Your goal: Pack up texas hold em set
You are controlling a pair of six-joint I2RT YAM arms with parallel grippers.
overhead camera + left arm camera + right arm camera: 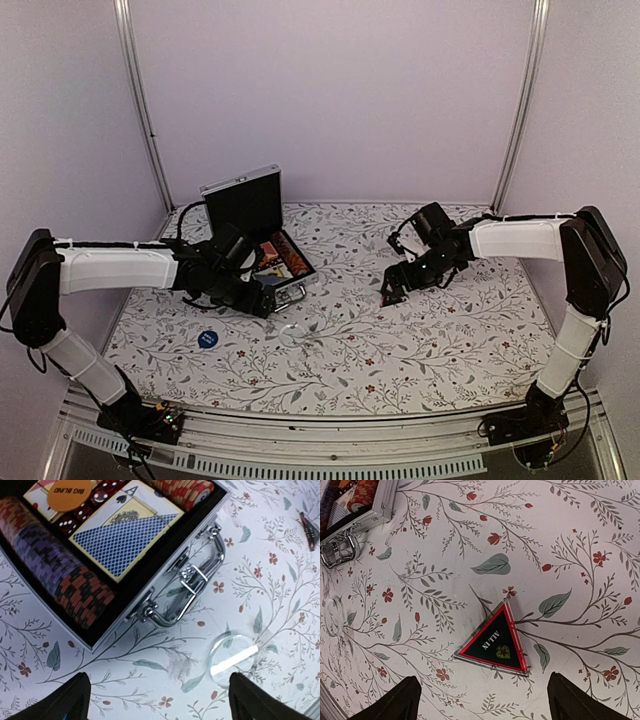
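The silver briefcase stands open at the back left, its lid upright. In the left wrist view its front wall and handle show; inside lie reddish and purple chip rows, a blue-backed card deck, an orange BIG BLIND token and red dice. My left gripper is open and empty, just in front of the handle, with a clear round token near its right finger. My right gripper is open above the black-and-red triangular ALL IN token, not touching it.
A blue round token lies on the floral tablecloth near the front left. The clear round token also shows in the top view. The case corner and handle show at the upper left of the right wrist view.
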